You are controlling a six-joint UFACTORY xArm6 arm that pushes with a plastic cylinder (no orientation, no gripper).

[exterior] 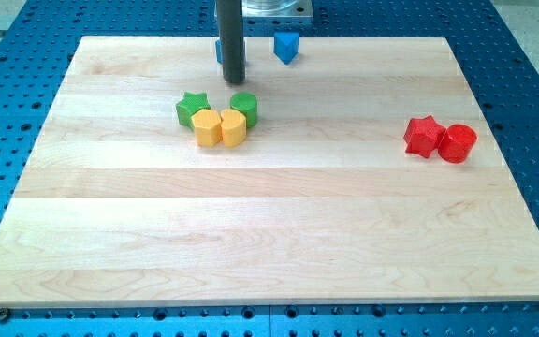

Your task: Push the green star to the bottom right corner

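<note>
The green star (191,108) lies on the wooden board (269,234) at the upper left of centre. It touches a yellow block (207,127), which sits beside a second yellow block (233,126). A green cylinder (244,108) sits just right of them. My tip (235,80) is at the end of the dark rod, above this cluster, slightly up and right of the green star and up-left of the green cylinder, apart from both.
A blue block (286,46) lies near the top edge, right of the rod; another blue block (219,51) is mostly hidden behind the rod. A red star (423,136) and a red cylinder (457,143) sit together at the right.
</note>
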